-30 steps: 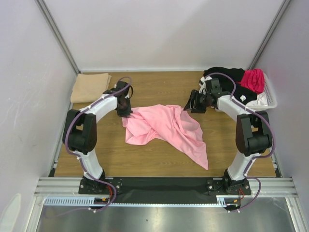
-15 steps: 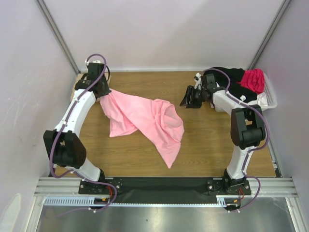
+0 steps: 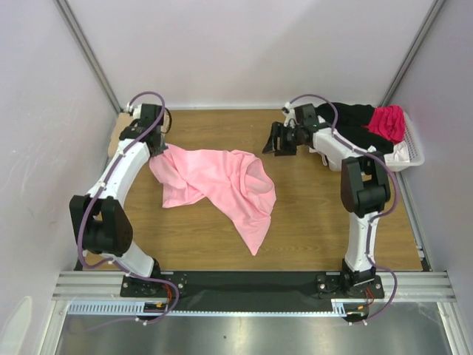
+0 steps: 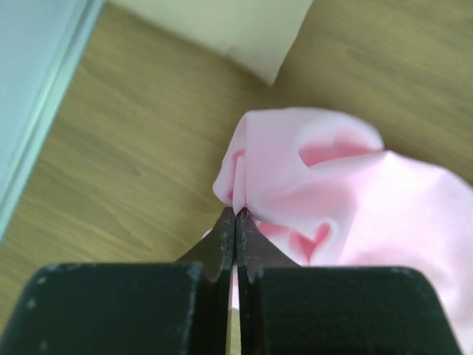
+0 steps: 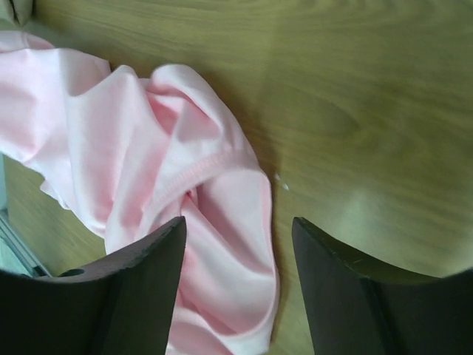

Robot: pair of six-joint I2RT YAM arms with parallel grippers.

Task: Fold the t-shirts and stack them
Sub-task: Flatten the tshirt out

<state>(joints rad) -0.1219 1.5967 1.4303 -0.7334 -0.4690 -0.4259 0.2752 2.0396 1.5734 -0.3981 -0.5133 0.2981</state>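
Note:
A light pink t-shirt (image 3: 218, 181) lies crumpled on the wooden table, spread from the far left toward the middle. My left gripper (image 3: 157, 148) is shut on its left corner, and the left wrist view shows the pinched fold (image 4: 244, 188) at the fingertips of that gripper (image 4: 236, 214). My right gripper (image 3: 277, 140) is open and empty, hovering just right of the shirt's far right edge. In the right wrist view this gripper (image 5: 240, 229) is above the pink hem (image 5: 214, 192). A folded tan t-shirt (image 4: 222, 29) lies beyond the left gripper.
A white plastic basket (image 3: 414, 151) at the far right holds a black shirt (image 3: 351, 115), a magenta shirt (image 3: 386, 120) and some white cloth. Grey walls close in the left, back and right. Bare wood (image 3: 325, 214) lies in front of the right arm.
My left gripper has pulled the pink shirt back and to the left, and lifted its corner. My right gripper, still open, has moved left and farther back toward the shirt.

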